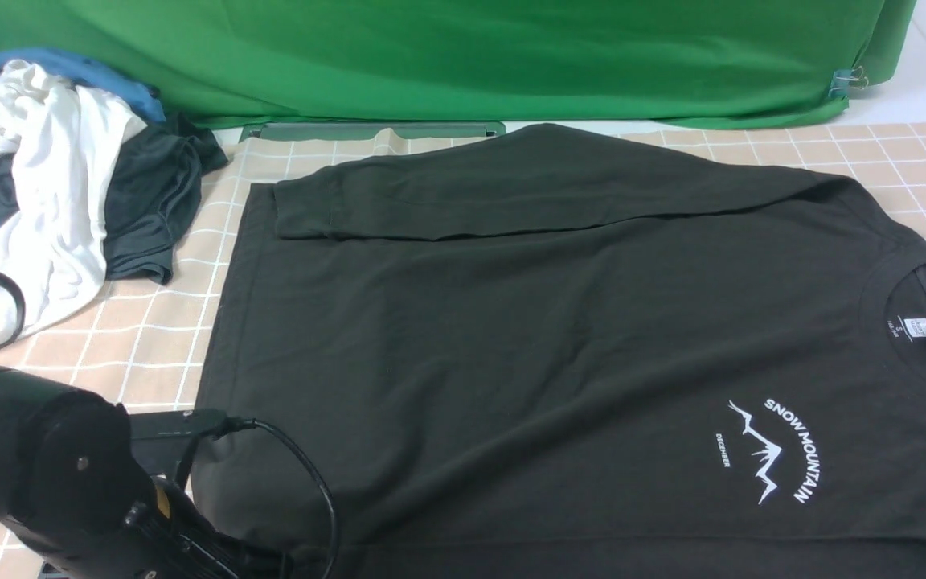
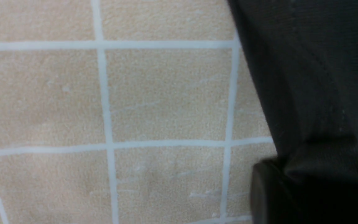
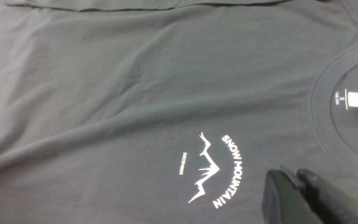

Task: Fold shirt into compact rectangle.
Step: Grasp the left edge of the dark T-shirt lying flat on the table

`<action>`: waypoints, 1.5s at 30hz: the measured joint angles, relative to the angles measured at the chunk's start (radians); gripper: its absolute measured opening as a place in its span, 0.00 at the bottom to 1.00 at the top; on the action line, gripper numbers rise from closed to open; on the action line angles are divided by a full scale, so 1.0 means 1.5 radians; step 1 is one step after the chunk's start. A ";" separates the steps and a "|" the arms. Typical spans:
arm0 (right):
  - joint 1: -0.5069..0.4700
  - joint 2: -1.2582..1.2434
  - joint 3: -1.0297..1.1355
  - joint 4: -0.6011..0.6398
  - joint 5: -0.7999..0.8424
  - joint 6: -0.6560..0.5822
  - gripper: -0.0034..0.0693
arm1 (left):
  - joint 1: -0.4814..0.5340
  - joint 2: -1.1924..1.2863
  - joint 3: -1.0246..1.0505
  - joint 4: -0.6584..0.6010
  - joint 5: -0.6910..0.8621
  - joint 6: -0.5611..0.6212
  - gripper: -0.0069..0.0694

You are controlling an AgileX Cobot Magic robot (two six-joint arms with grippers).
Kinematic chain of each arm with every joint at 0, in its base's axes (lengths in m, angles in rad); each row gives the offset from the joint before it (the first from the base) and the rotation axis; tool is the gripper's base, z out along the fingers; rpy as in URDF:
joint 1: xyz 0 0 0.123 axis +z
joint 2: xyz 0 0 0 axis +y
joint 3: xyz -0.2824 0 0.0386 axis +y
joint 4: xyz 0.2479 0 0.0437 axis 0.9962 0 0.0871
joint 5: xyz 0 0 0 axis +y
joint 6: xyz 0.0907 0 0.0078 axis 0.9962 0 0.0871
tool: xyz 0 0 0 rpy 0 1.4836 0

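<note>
A heap of white, blue and dark clothes (image 1: 53, 161) lies far left on the checked cloth (image 1: 149, 338). The left gripper (image 2: 269, 193) sits at the shirt's near left edge; whether it pinches fabric cannot be told. The black shirt (image 1: 511, 322) lies flat, collar (image 1: 897, 273) to the right, with one sleeve (image 1: 511, 197) folded across it. The right gripper (image 3: 292, 175) has its fingers together beside the mountain print (image 3: 211, 171).

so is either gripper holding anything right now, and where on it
The left gripper looks clamped on the shirt at its hem edge, near the corner. The right gripper is shut and holds nothing.
</note>
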 joint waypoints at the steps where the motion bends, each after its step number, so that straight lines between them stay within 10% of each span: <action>1: 0.000 0.000 0.000 0.000 0.000 0.000 0.18 | 0.000 -0.003 -0.001 0.004 0.006 0.004 0.16; 18: 0.000 0.000 0.000 0.000 0.000 0.000 0.21 | 0.000 -0.120 -0.040 0.061 0.229 0.029 0.20; 31: 0.000 0.000 0.000 0.005 0.003 0.000 0.22 | 0.000 -0.122 -0.040 0.000 0.139 0.097 0.73; 45: 0.000 0.000 0.000 0.016 0.004 0.000 0.22 | 0.000 -0.120 -0.040 -0.018 0.106 0.131 0.63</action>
